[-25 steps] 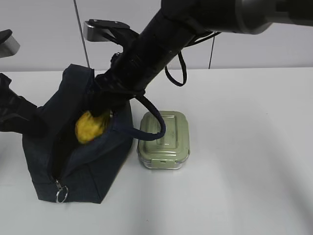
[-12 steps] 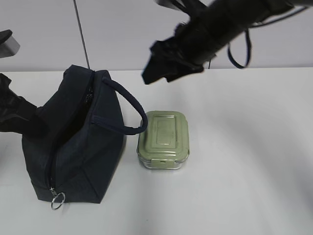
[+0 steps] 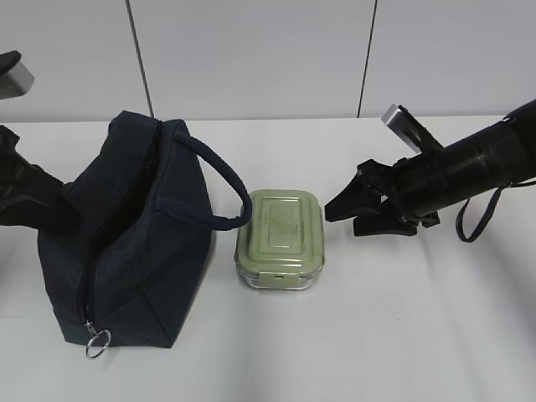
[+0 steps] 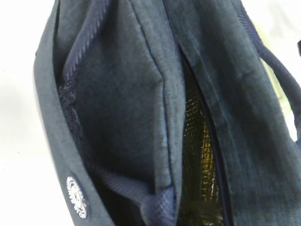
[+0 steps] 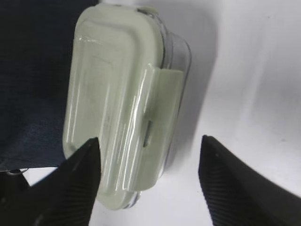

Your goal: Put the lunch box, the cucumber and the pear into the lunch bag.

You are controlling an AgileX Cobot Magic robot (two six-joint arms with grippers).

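White table (image 3: 419, 335): lunch box (image 3: 279, 239) still sitting outside lunch bag (image 3: 126, 243); right gripper (image 3: 360, 209) spread, empty, lining up; left gripper shut at the bag's side.

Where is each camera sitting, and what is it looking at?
Exterior view: sits in front of the table, slanting down at the lunch bag, the lunch box and both arms; the right gripper is open.
Left wrist view: on the left arm, close against the bag's opening; no gripper shows.
Right wrist view: on the right arm, looking past its open fingers at the lunch box.
Shared: the exterior and right wrist views both show the lunch box beside the bag.
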